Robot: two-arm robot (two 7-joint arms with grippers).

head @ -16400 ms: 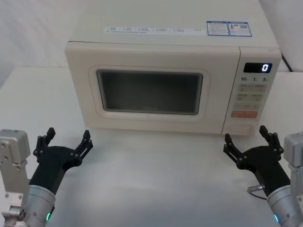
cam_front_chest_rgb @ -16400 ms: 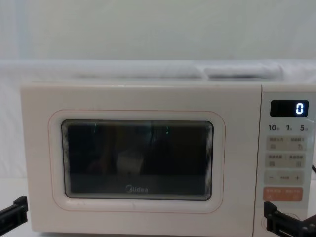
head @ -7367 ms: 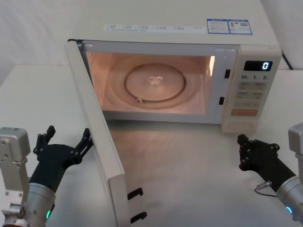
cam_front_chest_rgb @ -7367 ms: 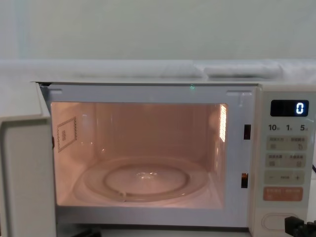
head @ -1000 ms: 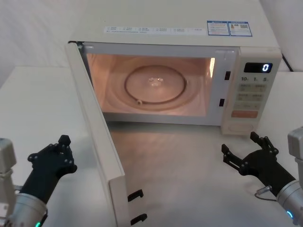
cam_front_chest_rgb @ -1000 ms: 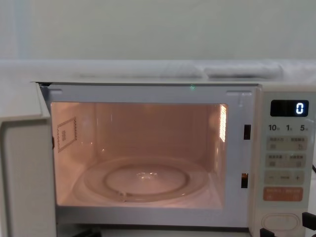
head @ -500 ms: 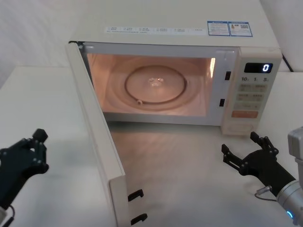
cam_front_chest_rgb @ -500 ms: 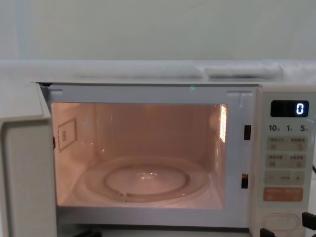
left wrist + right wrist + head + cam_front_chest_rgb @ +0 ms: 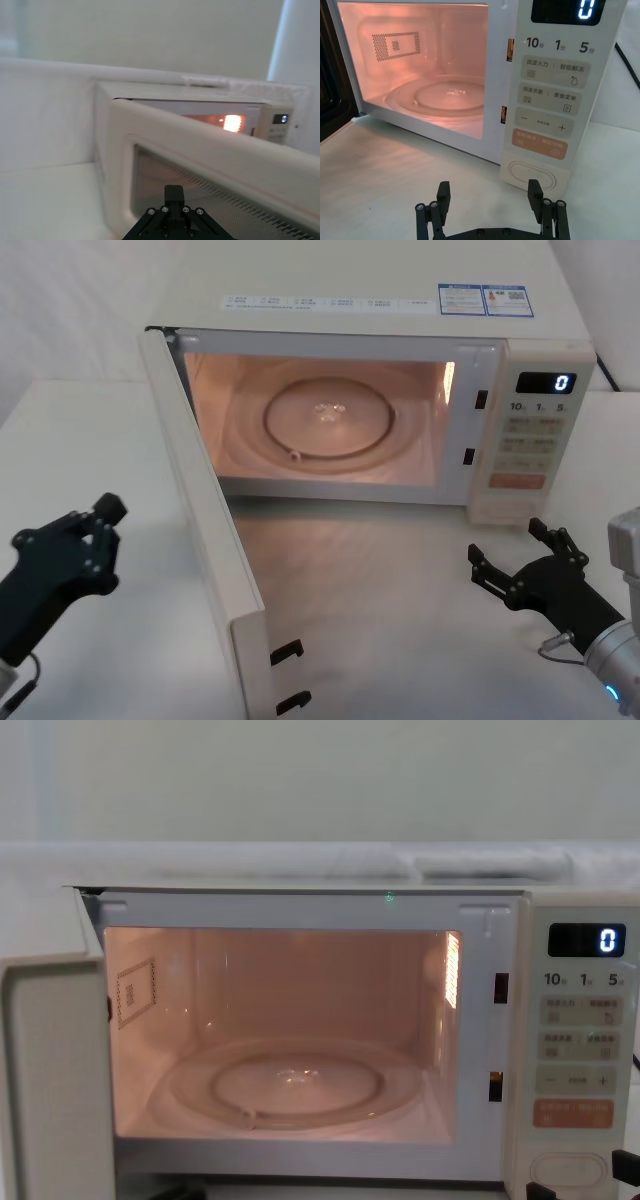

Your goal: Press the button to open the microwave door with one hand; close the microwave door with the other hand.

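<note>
On the white table [image 9: 90, 430] stands the microwave [image 9: 370, 320], its cavity lit orange with the glass turntable [image 9: 328, 418] showing inside. The microwave door [image 9: 205, 540] is swung wide open on its left hinge, its free edge pointing toward the near side. The button [image 9: 534, 173] sits at the bottom of the control panel [image 9: 535, 445] on the right, below the orange key [image 9: 538, 144], untouched. The display [image 9: 545, 383] shows a white "0".

The right gripper [image 9: 518, 562] hovers low over the table near the right front corner of the microwave, just in front of the button and apart from it, its fingers [image 9: 443, 193] spread wide and holding nothing. The left gripper [image 9: 88, 540] is to the left of the open door, near its outer face but not touching; its fingers are closed.
</note>
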